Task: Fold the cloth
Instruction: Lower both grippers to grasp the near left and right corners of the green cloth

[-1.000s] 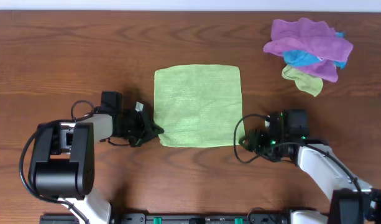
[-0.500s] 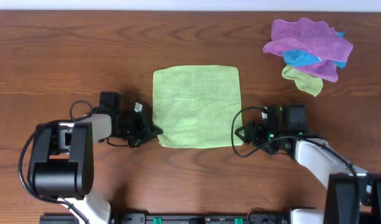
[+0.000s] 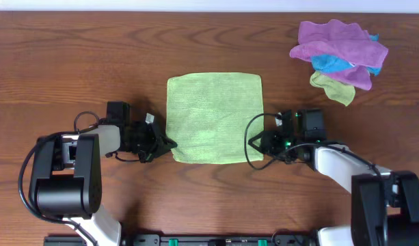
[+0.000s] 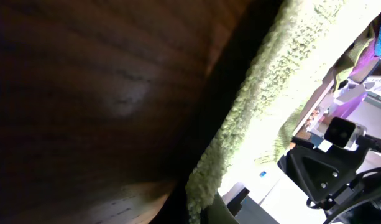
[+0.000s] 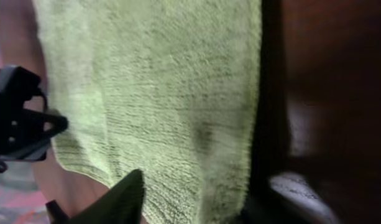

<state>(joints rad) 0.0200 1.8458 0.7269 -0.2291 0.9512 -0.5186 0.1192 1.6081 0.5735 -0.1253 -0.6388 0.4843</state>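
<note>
The lime-green cloth (image 3: 214, 116) lies flat and square in the middle of the brown table (image 3: 72, 61). My left gripper (image 3: 169, 145) is at its near-left corner, low on the table, and looks shut on the cloth's edge. The left wrist view shows that fuzzy edge (image 4: 258, 81) running down into the jaws (image 4: 206, 214). My right gripper (image 3: 258, 143) is at the near-right corner and is open. In the right wrist view one dark finger lies over the cloth (image 5: 153, 81), with the cloth's edge between the fingers (image 5: 196, 205).
A pile of purple and blue cloths (image 3: 340, 51) lies at the far right corner, with a duller olive-green scrap (image 3: 332, 87) at its near side. Cables loop beside both wrists.
My right gripper has moved left onto the cloth's near-right corner. The cloth and my left gripper have shifted slightly to the left.
</note>
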